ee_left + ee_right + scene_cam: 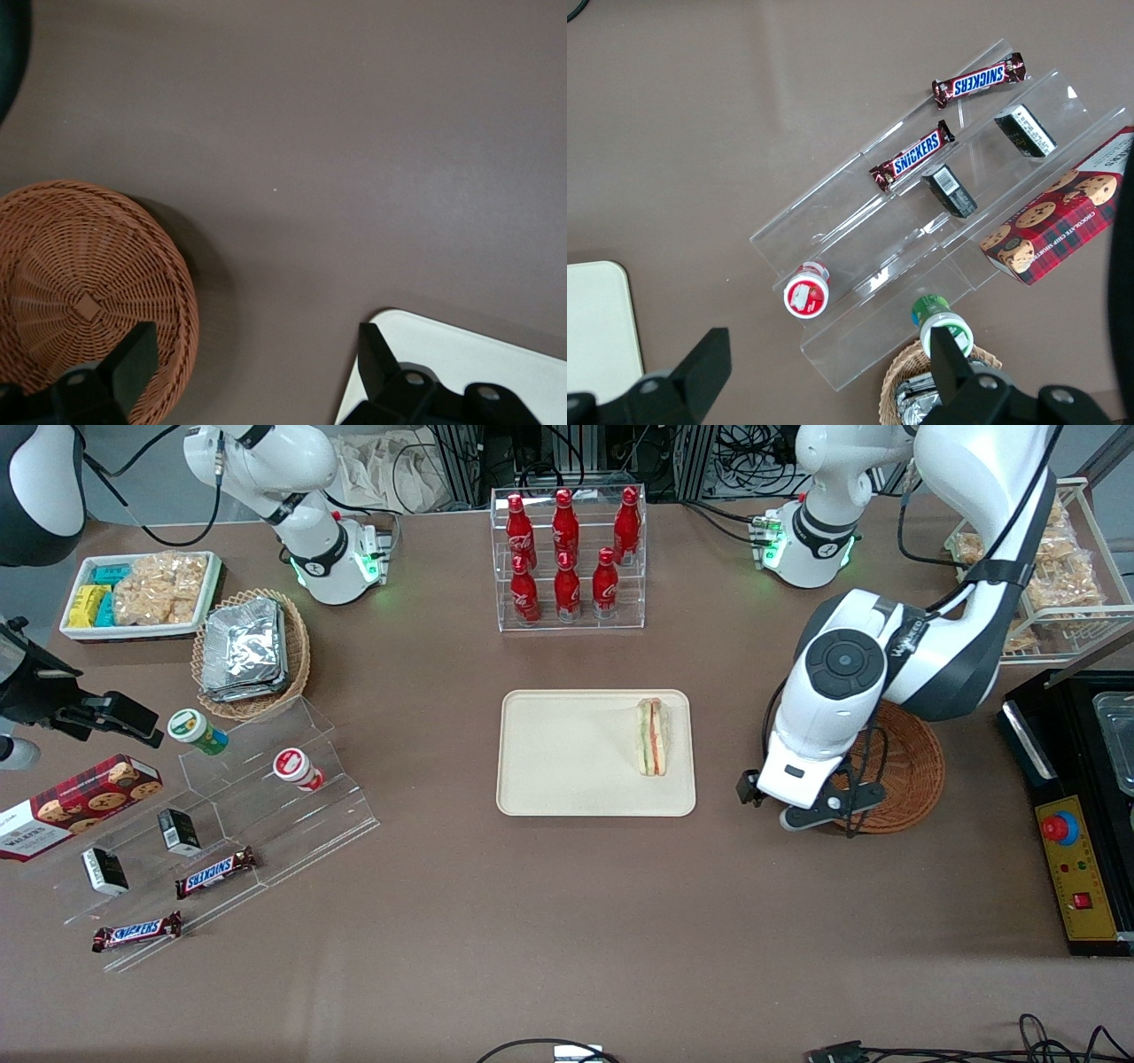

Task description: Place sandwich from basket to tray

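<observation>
The sandwich (652,736), a pale wedge with red, orange and green layers, lies on the cream tray (567,779), near the tray's edge toward the working arm's end. The round brown wicker basket (904,771) (84,301) sits beside the tray and holds nothing that I can see. My gripper (802,804) (257,372) hangs over the bare table between basket and tray (461,363), open, with nothing between its fingers (133,354). The arm covers part of the basket in the front view.
A clear rack of red bottles (567,558) stands farther from the front camera than the tray. A black control box (1076,841) lies at the working arm's end. Foil packets in an oval basket (250,651), a snack bin (142,593) and a clear stepped display (221,815) lie toward the parked arm's end.
</observation>
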`<state>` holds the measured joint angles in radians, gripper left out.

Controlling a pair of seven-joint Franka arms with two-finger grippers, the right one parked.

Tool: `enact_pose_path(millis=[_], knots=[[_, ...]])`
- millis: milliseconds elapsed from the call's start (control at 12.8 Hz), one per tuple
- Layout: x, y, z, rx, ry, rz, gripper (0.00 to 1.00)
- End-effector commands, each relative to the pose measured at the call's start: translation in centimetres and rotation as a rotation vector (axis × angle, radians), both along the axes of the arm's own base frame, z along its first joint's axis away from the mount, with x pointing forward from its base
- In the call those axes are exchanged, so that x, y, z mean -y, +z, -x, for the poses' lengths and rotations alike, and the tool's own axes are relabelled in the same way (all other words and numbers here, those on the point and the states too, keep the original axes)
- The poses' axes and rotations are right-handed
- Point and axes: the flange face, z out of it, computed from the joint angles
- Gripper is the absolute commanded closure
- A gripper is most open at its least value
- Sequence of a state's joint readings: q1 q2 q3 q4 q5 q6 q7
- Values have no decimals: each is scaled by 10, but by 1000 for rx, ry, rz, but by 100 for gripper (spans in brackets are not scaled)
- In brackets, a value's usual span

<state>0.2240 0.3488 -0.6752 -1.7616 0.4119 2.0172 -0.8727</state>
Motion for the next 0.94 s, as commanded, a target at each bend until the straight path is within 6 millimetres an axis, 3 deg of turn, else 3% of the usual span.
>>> enact_pose_path(millis=[0, 156, 547, 859], knots=[[-17, 16, -4, 2, 9, -5, 0], [-28, 33, -3, -1, -10, 27, 0], [-101, 80, -2, -20, -44, 82, 0], [-147, 122, 19, -64, -105, 98, 0]])
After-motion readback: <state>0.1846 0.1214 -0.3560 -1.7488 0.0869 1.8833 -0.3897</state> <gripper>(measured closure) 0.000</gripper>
